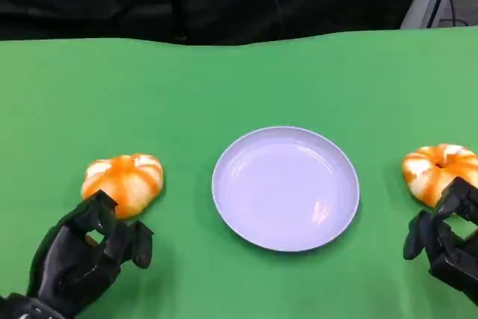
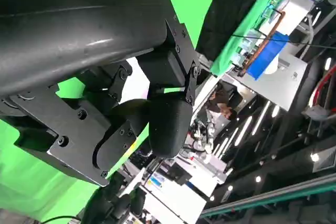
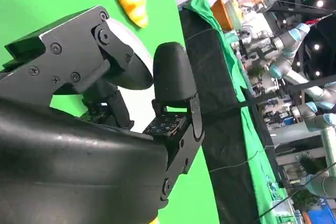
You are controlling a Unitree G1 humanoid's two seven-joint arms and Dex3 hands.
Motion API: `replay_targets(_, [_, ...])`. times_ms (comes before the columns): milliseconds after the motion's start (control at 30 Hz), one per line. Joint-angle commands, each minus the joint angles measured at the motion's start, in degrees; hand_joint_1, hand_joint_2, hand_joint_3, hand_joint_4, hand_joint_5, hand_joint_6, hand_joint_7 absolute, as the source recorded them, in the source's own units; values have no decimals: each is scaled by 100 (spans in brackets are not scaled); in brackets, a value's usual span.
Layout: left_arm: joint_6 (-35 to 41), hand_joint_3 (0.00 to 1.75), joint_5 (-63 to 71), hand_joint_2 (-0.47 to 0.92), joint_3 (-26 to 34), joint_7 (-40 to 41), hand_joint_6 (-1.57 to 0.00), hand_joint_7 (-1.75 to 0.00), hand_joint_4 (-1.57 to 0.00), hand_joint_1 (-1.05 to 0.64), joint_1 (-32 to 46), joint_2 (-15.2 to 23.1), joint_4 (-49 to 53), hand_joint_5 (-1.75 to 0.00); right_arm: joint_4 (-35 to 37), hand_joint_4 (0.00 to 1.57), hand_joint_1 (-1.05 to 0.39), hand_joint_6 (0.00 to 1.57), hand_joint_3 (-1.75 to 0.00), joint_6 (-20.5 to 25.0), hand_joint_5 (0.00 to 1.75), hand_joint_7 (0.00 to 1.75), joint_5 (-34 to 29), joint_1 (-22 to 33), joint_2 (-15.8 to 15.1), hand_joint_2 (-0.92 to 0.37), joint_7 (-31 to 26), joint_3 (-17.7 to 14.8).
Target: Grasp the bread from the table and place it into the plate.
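Head view: green table (image 1: pixel 239 80) is the biggest thing, then the pale plate (image 1: pixel 286 187) at centre with nothing in it. Two orange-glazed bread rolls sit on the table, well apart, one either side of the plate: left roll (image 1: pixel 123 182), right roll (image 1: pixel 435 172) near the picture edge. Neither is in the plate yet, so the task is at the grasp stage. Left hand (image 1: pixel 86 252) sits just beside the near edge of the left roll, fingers loosely curled and apart, holding nothing; contact with the roll is unclear. Right hand (image 1: pixel 447 238) is just in front of the right roll, fingers part-curled, also holding nothing. To grasp well, I'd judge: bring the fingers over and around the roll's domed top, wrap both sides before closing, squeeze lightly since bread dents, lift straight, then carry inward over the plate rim.
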Motion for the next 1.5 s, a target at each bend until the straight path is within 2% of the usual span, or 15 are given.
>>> replay_targets(33, [-790, 145, 345, 38, 0, 175, -101, -135, -91, -2, 25, -55, -42, -173, 27, 88, -7, 78, -126, -85, 175, 157, 37, -58, -66, -49, 16, -61])
replay_targets(67, [-1097, 135, 478, 35, -12, 216, -89, -126, -82, -8, 45, -91, -32, -159, 16, 88, -7, 78, -126, -69, 175, 157, 53, -57, -57, -49, 7, -64])
replay_targets(100, [-1870, 127, 849, 35, -62, 302, -84, -121, -79, -12, 48, -105, 86, -149, 20, 88, -7, 78, -127, -68, 175, 157, 66, -61, -56, -49, 18, -65])
replay_targets(167, [-3098, 69, 1464, 62, -151, 431, -75, -81, -63, -35, 5, -43, 355, -114, 16, 88, -7, 78, -127, -56, 175, 157, 66, -60, -65, -49, 20, -63])
replay_targets(233, [-4041, 27, 2281, 84, -221, 918, -76, -50, -54, -48, 2, 106, 440, -96, 22, 87, -7, 78, -127, -55, 175, 157, 60, -62, -72, -49, 18, -64])
replay_targets(300, [-4921, 25, 3465, 90, -255, 1787, -71, -18, -45, -68, 67, 292, 256, -62, 26, 87, -6, 78, -127, -43, 175, 157, 51, -68, -81, -49, 4, -67])
replay_targets(333, [-5241, 26, 4113, 91, -228, 2289, -65, -10, -41, -75, 109, 359, 74, -51, 33, 87, -6, 78, -127, -39, 175, 157, 47, -75, -89, -50, 4, -68])
replay_targets(467, [-5618, 21, 5695, 92, -198, 3703, -53, -1, -37, -89, 115, 547, -302, -25, 78, 87, -6, 78, -126, -54, 175, 157, 47, -101, -97, -50, 22, -74])
replay_targets(500, [-5652, 19, 5921, 92, -229, 3963, -52, 0, -36, -90, 103, 593, -316, -21, 83, 87, -6, 78, -126, -53, 175, 157, 50, -104, -97, -51, 25, -75])
replay_targets(567, [-5204, 23, 7332, 92, -373, 4913, -47, 0, -33, -96, 99, 919, -865, -16, 88, 87, -5, 78, -126, -75, 175, 157, 24, -113, -99, -51, 14, -71])
replay_targets(633, [-4628, 23, 8423, 92, -578, 5371, -42, 0, -28, -99, 68, 1259, -1407, -11, 96, 88, -6, 78, -126, -76, 175, 157, 26, -123, -101, -51, 22, -72])
replay_targets(833, [-3447, 17, 9526, 92, -1296, 5769, -37, 0, -25, -101, -187, 1867, -1806, -7, 81, 88, -6, 78, -126, -41, 175, 158, 52, -123, -87, -51, 31, -70])
replay_targets(1133, [-2640, 17, 9417, 92, -2076, 5883, -36, 0, -25, -101, -404, 2381, -1798, -5, 93, 87, -6, 77, -127, -89, 175, 159, 53, -120, -74, -50, 70, -70])
replay_targets(1267, [-2551, 16, 9358, 92, -2763, 5808, -42, -2, -34, -98, -1489, 2321, -123, -7, -20, 87, -6, 77, -127, -41, 175, 159, 9, -87, -37, -50, -19, -15])
replay_targets(1500, [-2538, 18, 9081, 92, -3204, 6098, -42, -2, -36, -98, -1777, 2489, 365, -6, -30, 86, -6, 76, -126, -41, 175, 159, 10, -82, -38, -51, -34, -3])
